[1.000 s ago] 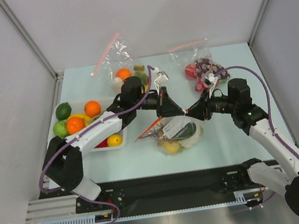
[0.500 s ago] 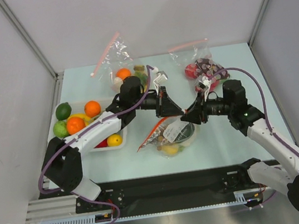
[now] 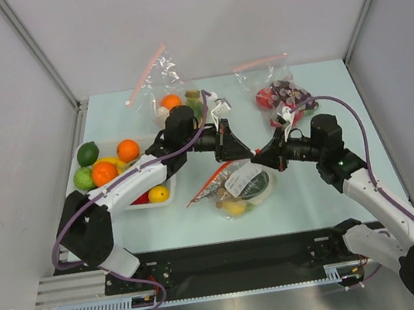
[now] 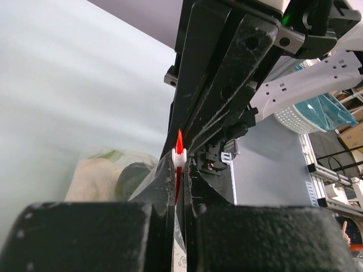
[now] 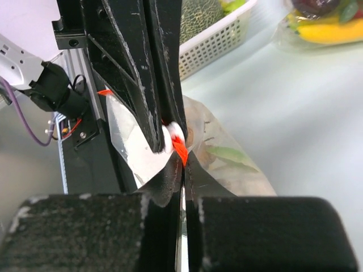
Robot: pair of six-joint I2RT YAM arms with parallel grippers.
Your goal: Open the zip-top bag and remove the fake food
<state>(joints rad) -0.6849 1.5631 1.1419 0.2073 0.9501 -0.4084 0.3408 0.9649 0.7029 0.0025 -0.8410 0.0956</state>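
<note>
1. The left gripper's (image 3: 243, 153) fingers (image 4: 161, 190) were pressed together on the red-orange zip rim (image 4: 179, 141) of the zip-top bag (image 3: 244, 184), with only the thin plastic between them.
2. The right gripper's (image 3: 259, 160) fingers (image 5: 164, 181) were likewise closed tight on the same rim, pinching the bag's top edge from the opposite side.
3. The two grippers met tip to tip at the far edge of the bag, touching or nearly so.
4. From that pinch the zip rim ran down to the bag's left corner, and the clear body spread out toward the arm bases, with a white label (image 3: 240, 179) on its upper face.
5. The fake food (image 3: 236, 205) lay inside the bag: a yellow round piece at the near side, dark green and pale pieces beside it.
6. A white basket (image 5: 215, 42) of toy fruit stood left of the bag.
7. Two pink-zip bags (image 3: 165, 83) (image 3: 271, 87) lay beyond the bag on the table (image 3: 314, 193).
</note>
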